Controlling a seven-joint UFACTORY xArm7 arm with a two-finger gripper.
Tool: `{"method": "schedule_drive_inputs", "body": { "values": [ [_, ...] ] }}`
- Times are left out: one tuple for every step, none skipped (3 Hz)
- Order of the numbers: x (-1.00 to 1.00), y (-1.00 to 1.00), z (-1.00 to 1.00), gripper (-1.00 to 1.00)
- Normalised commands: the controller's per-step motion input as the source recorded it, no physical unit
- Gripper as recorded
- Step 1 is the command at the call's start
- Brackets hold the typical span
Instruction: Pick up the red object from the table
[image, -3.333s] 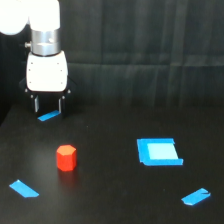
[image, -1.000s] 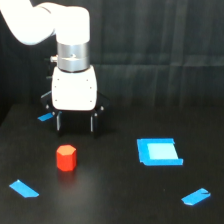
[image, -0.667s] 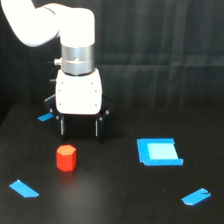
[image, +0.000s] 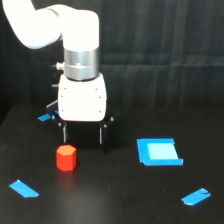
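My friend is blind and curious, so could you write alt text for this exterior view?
A white robot arm's open gripper hangs just above a black table, beside and slightly behind a small red block, not touching it. Blue tape strips and a blue square lie around.

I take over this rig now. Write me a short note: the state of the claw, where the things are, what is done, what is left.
Claw: open, empty, fingers pointing down, close above the table.
Red block: upright on the table, in front of the claw and a little toward the exterior view's left, not between the fingers, not touched.
Done: only an approach toward the block.
Left: center the claw over the block, lower, close, lift.
Blue square mark lies to the exterior view's right, apart from the block.
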Motion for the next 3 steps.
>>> {"method": "schedule_drive_inputs", "body": {
  "values": [
    [0.0,-0.66,0.02,0.92],
    [-0.02,-0.57,-0.02,1.0],
    [0.0,-0.47,-0.11,0.63]
  ]
}}
